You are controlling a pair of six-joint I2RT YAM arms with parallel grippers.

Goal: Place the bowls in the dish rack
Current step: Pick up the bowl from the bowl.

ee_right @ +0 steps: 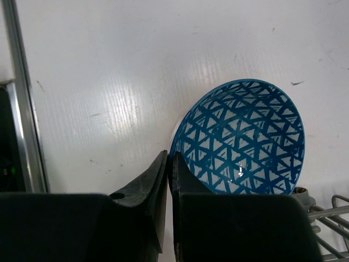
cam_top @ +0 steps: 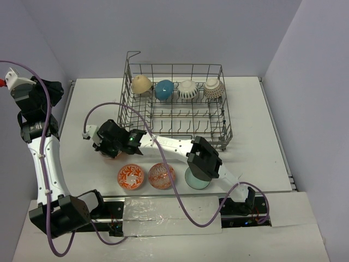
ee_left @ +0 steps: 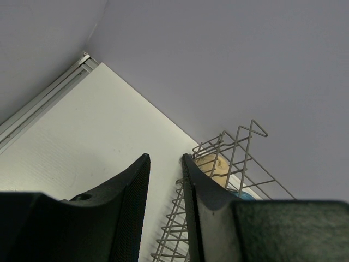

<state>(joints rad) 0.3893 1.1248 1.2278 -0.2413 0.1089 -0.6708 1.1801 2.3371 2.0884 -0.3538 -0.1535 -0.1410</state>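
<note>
setting: robot lab test cell | evidence: bare white bench (cam_top: 262, 125); plain grey partition walls (cam_top: 207, 27); two robot arms (cam_top: 46, 164) bolted on; loose purple cables (cam_top: 117, 103)

Four bowls (cam_top: 164, 89) sit far back in the dish rack (cam_top: 175, 129); others (cam_top: 131, 176) lie before it.

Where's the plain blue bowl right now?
In the top view, the blue bowl stands in the far row of the rack, second from the left, between the tan bowl and the white striped bowl.

Wire dish rack (cam_top: 174, 117) at twelve o'clock, four bowls (cam_top: 164, 89) on edge inside, three bowls (cam_top: 131, 176) upright at six o'clock, blue-lattice bowl (ee_right: 242, 139) tilted.
</note>
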